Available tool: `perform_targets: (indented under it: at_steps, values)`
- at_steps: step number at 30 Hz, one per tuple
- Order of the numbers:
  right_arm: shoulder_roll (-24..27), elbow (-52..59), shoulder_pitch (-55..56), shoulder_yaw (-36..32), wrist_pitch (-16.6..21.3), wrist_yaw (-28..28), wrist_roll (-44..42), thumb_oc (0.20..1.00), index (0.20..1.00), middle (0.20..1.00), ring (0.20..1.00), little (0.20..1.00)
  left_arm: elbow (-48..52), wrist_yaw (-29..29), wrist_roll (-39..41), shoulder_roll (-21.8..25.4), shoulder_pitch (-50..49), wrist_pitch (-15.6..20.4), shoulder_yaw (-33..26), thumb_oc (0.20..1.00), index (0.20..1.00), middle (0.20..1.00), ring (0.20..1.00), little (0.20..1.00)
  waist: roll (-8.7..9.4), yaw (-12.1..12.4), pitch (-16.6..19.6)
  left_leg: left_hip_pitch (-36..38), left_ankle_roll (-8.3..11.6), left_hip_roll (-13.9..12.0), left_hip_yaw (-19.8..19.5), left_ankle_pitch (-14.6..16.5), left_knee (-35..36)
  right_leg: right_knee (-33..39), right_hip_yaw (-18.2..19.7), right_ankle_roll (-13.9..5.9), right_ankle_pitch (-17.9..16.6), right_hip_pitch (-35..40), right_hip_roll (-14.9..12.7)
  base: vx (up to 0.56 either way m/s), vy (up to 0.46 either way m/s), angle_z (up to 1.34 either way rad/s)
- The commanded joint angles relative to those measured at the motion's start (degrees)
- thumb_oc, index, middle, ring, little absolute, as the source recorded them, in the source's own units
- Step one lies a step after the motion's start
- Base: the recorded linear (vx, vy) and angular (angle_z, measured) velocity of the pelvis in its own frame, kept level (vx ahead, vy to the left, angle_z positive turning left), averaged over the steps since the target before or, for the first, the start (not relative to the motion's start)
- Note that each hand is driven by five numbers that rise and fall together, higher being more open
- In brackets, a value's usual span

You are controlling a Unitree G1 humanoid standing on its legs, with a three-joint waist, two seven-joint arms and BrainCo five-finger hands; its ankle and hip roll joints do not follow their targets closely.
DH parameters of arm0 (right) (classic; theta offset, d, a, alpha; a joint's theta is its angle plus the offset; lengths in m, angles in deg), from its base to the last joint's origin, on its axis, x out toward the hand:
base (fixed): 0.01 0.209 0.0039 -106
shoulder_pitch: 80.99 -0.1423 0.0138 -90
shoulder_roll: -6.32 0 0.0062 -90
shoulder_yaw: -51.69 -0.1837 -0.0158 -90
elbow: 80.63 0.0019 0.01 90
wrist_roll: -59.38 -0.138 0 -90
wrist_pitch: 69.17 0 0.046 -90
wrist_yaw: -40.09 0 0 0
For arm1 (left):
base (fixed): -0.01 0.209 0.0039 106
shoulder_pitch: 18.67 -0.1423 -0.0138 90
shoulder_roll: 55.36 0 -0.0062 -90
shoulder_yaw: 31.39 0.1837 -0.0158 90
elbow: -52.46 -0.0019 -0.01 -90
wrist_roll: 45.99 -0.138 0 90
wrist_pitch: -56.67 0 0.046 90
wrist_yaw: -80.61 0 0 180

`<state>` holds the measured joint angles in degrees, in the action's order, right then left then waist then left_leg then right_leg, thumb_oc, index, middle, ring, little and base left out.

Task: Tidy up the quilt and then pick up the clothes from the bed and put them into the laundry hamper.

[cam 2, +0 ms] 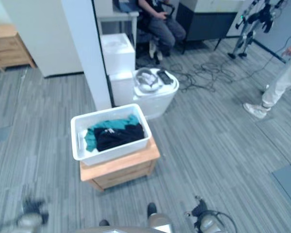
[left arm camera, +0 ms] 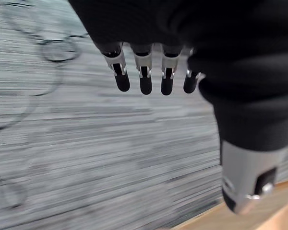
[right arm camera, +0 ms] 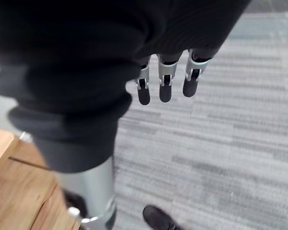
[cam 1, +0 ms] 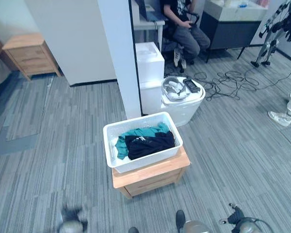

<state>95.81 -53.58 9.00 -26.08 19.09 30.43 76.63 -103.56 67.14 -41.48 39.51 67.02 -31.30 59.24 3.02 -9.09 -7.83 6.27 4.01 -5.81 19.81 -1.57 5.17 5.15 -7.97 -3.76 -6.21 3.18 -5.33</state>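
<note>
Clothes heaped in hamper — teal piece half-hidden under black.

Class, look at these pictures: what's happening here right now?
Nothing is being handled. A white hamper stands on a low wooden cabinet, with teal clothes and black clothes in it. The left hand and right hand hang open over the carpet, holding nothing. A person sits in the background.
</note>
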Motion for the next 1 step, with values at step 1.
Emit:
perform_targets:
  at_steps: [1]
  values:
    - [1.5, -2.3, -6.6, 1.8, -0.5, -0.4, -3.4, 1.0, 1.0, 1.0, 1.0, 1.0, -3.7, -0.1, -6.6, 1.0, 5.6, -0.7, 2.1, 1.0, 1.0, 1.0, 1.0, 1.0, -2.65, 0.6, -0.7, 4.0, 2.32, -1.8, -1.0, 5.1, -0.2, -0.2, 1.2, -6.38, 5.8, 0.9, -3.3, 0.01, 0.088, 0.09]
